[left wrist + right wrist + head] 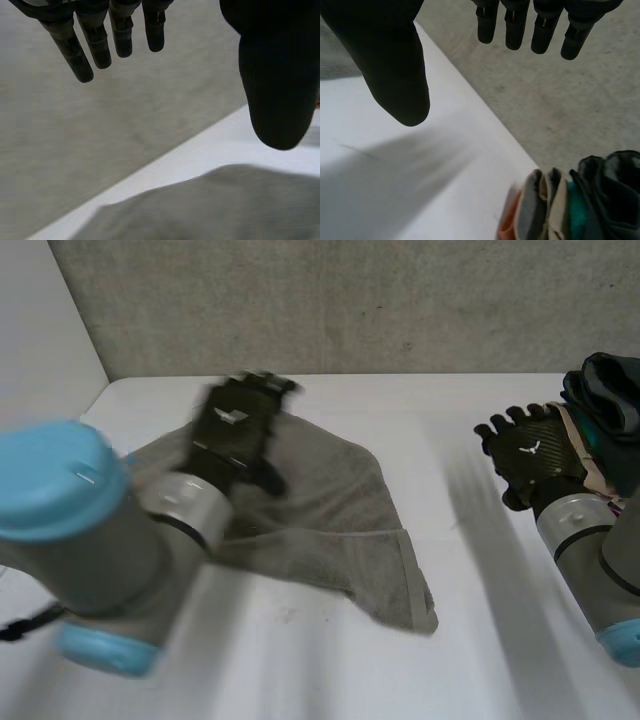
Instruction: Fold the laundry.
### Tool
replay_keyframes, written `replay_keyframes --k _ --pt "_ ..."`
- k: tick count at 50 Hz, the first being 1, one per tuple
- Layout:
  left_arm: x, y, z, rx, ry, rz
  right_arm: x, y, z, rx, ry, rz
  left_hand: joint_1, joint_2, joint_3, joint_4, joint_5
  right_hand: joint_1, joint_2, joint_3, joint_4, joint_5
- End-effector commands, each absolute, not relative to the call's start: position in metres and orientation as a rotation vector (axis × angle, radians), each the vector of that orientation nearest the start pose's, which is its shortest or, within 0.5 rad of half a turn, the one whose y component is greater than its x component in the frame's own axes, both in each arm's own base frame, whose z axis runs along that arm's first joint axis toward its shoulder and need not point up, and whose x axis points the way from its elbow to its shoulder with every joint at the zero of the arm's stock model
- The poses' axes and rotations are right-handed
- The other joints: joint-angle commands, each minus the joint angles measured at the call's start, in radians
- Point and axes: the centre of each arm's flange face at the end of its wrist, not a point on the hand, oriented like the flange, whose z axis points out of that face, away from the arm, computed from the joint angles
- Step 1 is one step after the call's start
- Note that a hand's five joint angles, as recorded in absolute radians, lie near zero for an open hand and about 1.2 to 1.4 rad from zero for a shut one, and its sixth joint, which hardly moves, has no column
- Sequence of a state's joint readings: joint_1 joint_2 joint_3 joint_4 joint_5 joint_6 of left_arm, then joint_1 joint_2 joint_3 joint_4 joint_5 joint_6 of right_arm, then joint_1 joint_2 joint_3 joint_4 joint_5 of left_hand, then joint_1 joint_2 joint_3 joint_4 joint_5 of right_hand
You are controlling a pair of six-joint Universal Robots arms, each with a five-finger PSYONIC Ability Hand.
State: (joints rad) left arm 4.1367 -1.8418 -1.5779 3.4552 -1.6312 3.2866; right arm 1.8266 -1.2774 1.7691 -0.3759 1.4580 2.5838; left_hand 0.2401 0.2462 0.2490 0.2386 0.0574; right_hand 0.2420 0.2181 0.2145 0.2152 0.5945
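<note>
Grey tubular left arm (100, 540) and right arm (590, 545), light-blue caps (55, 480). Left hand (235, 430), right hand (530, 455): black, white mark on back; ridged fingers (82, 55), blunt thick thumbs (275, 85).

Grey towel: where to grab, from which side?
Pinch the grey towel at its hemmed near corner, coming from the robot's right: that corner juts flat onto bare table, while the rest lies rumpled. The right hand, open, is on that side.

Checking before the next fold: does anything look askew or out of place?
The grey towel lies rumpled and crooked on the table, one corner trailing out. The left hand and right hand are open, holding nothing.
</note>
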Motion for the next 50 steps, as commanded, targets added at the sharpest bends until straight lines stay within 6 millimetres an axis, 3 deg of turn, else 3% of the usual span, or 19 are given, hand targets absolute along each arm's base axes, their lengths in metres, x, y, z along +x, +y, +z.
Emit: replay_keyframes --k 1,2,7,13,19,25,31,37,40,41,42,45,49,50 --pt "-0.232 -0.295 0.237 0.697 2.156 -2.254 0.245 -0.268 0.203 -1.130 2.250 -1.893 0.014 0.008 0.006 0.016 0.023 -0.067 -0.044 -0.040 -0.041 -0.595" --pt "-0.216 -0.306 0.232 0.705 2.143 -2.202 0.247 -0.266 0.206 -1.109 2.256 -1.862 0.023 0.017 0.014 0.025 0.031 -0.067 -0.044 -0.040 -0.041 -0.595" --pt "-0.178 -0.328 0.210 0.753 2.143 -2.066 0.263 -0.262 0.218 -0.960 2.274 -1.696 0.096 0.090 0.088 0.098 0.105 -0.067 -0.044 -0.040 -0.041 -0.595" --pt "-0.135 -0.358 0.184 0.803 2.159 -1.961 0.293 -0.269 0.200 -0.919 2.273 -1.462 0.173 0.167 0.164 0.174 0.181 -0.067 -0.044 -0.040 -0.041 -0.595" --pt "-0.108 -0.384 0.165 0.828 2.189 -1.932 0.329 -0.266 0.184 -0.927 2.227 -1.354 0.179 0.173 0.170 0.180 0.187 0.045 0.069 0.073 0.072 -0.482" --pt "-0.103 -0.390 0.161 0.809 2.251 -1.910 0.356 -0.271 0.164 -0.846 2.210 -1.277 0.176 0.170 0.167 0.178 0.184 0.095 0.119 0.123 0.122 -0.432" --pt "-0.109 -0.385 0.163 0.820 2.273 -1.914 0.379 -0.264 0.145 -0.892 2.205 -1.217 0.164 0.158 0.155 0.166 0.172 0.113 0.137 0.140 0.140 -0.414" --pt "-0.124 -0.379 0.171 0.823 2.292 -1.964 0.387 -0.266 0.126 -0.915 2.221 -1.193 0.147 0.141 0.138 0.148 0.155 0.166 0.190 0.193 0.193 -0.361" --pt "-0.126 -0.378 0.172 0.807 2.312 -1.978 0.392 -0.263 0.121 -0.936 2.211 -1.188 0.147 0.140 0.138 0.148 0.155 0.508 0.532 0.535 0.535 -0.019" --pt "-0.126 -0.378 0.172 0.801 2.316 -1.979 0.393 -0.262 0.122 -0.941 2.208 -1.189 0.147 0.140 0.138 0.148 0.155 0.719 0.743 0.746 0.746 0.192" --pt "-0.126 -0.378 0.172 0.798 2.318 -1.982 0.395 -0.260 0.126 -0.945 2.196 -1.199 0.147 0.140 0.138 0.148 0.155 1.150 1.174 1.177 1.177 0.623" --pt "-0.128 -0.377 0.172 0.781 2.339 -1.990 0.398 -0.255 0.140 -0.945 2.165 -1.245 0.147 0.140 0.138 0.148 0.155 1.154 1.178 1.182 1.181 0.627" --pt "-0.133 -0.374 0.177 0.761 2.360 -2.017 0.394 -0.253 0.192 -0.894 2.066 -1.442 0.141 0.135 0.132 0.142 0.149 1.154 1.178 1.182 1.181 0.627" --pt "-0.134 -0.374 0.178 0.757 2.364 -2.021 0.390 -0.252 0.213 -0.879 2.017 -1.512 0.138 0.132 0.129 0.139 0.146 1.154 1.178 1.182 1.181 0.627"
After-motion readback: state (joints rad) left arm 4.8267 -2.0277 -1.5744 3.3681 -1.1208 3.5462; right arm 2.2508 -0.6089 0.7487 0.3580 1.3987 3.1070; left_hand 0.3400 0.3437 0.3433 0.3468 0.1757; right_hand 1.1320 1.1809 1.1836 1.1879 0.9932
